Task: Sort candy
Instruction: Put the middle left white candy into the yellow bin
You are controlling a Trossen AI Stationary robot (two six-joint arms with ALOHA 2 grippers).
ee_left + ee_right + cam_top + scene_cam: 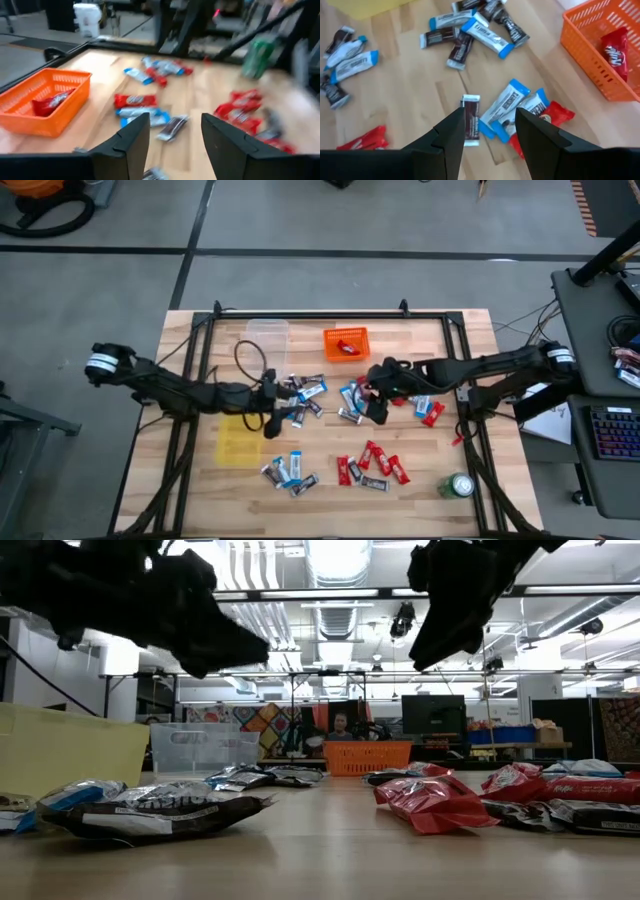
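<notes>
Candy, loose across worktop [420,490]: right gripper [490,131], fingers released and empty, above dark-wrapped bar [470,120]; best straddled squarely before lowering; left gripper [174,142] likewise released, empty.

Grey concrete floor [330,215] spreads around the wooden table [420,500]. Beyond the pincers, long ceiling lights [335,560] glow over cluttered workbenches and a dark monitor [432,713]. A desk with a keyboard [610,430] stands alongside.

Two dark arms, black jointed links, a white-and-silver band near each base. Left gripper [172,137] and right gripper [487,132]: matte black, angular, wedge-shaped fingers.
</notes>
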